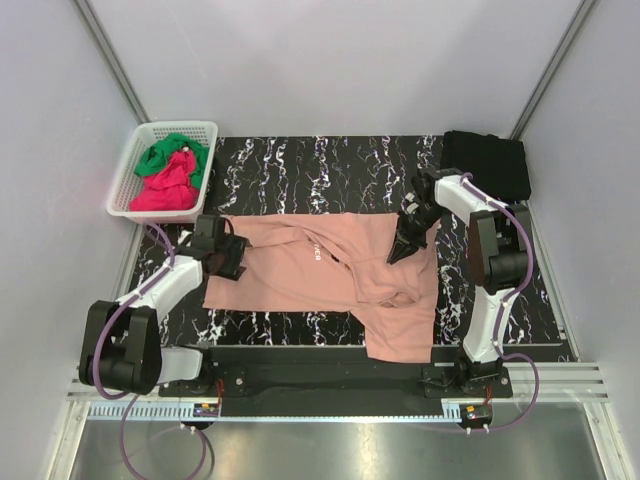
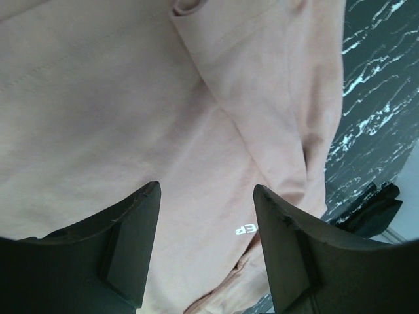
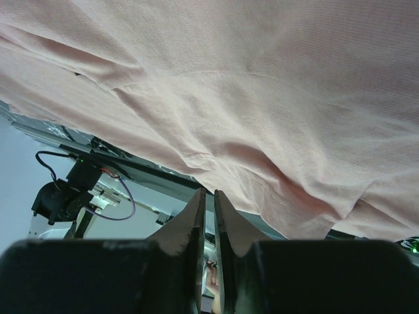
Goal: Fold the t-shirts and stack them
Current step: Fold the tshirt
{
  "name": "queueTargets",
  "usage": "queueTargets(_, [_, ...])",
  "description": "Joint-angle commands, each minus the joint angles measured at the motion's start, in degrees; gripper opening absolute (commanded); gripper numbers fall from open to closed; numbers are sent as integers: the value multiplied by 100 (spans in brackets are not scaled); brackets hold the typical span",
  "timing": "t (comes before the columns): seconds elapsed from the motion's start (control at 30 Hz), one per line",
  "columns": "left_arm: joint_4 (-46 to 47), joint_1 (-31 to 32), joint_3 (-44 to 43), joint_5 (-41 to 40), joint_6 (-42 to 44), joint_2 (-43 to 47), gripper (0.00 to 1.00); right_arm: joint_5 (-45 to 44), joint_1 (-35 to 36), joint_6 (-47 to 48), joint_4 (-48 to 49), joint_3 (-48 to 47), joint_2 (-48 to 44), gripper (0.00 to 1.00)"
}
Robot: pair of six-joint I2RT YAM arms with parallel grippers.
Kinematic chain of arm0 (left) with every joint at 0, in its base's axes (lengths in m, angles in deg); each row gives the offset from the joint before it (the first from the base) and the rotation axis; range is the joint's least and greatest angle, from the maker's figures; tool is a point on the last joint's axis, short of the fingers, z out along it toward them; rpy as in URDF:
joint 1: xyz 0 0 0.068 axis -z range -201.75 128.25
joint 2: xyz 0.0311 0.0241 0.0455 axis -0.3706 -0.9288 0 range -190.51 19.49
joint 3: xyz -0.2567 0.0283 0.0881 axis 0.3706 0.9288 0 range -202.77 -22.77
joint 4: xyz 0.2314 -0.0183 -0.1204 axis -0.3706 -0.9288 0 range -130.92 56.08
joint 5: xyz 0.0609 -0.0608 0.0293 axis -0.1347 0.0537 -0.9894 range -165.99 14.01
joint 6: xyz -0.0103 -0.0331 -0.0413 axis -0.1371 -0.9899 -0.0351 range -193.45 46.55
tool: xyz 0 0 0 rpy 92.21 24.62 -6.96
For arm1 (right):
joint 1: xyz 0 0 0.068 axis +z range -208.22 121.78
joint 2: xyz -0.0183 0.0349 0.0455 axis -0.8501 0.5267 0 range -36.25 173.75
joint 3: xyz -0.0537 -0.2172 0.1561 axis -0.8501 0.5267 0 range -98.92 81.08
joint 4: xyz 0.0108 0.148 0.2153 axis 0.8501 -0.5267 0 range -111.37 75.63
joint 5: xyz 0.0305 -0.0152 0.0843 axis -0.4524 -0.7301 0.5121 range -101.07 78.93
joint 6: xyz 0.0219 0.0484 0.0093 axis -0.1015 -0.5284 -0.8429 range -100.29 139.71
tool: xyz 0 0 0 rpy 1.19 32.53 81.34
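A salmon-pink t-shirt (image 1: 320,270) lies spread across the black marble table (image 1: 300,160), and its lower right part hangs over the near edge. My left gripper (image 1: 232,258) is at the shirt's left edge. In the left wrist view it (image 2: 206,196) stands open just above the cloth (image 2: 131,98), with the small white text (image 2: 245,229) between its fingers. My right gripper (image 1: 400,250) is over the shirt's right part. The right wrist view shows its jaws (image 3: 207,194) nearly together, with a thin empty slit between them, below the pink cloth (image 3: 262,78).
A white basket (image 1: 135,165) at the back left holds a green t-shirt (image 1: 170,155) and a magenta-red one (image 1: 165,190). A black t-shirt (image 1: 487,160) lies folded at the back right corner. Grey walls close in on both sides.
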Motion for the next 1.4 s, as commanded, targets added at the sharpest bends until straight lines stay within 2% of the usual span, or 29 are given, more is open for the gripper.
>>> queueTargets(0.0, [247,-53,84,-262,-63,13,63,91,-15,83,57,66,-380,17])
queueTargets(0.53, [985,-185,-232,-95,-63,-813,62,171,-24,91,66,119,-362,17])
queueTargets(0.87, [994,-282,-540,63,86,-1033,62,223,-33,100,66,93,-275,17])
queueTargets(1.37, [1074,-361,-1102,116,342,-1824,61,276,-50,109,40,49,-266,18])
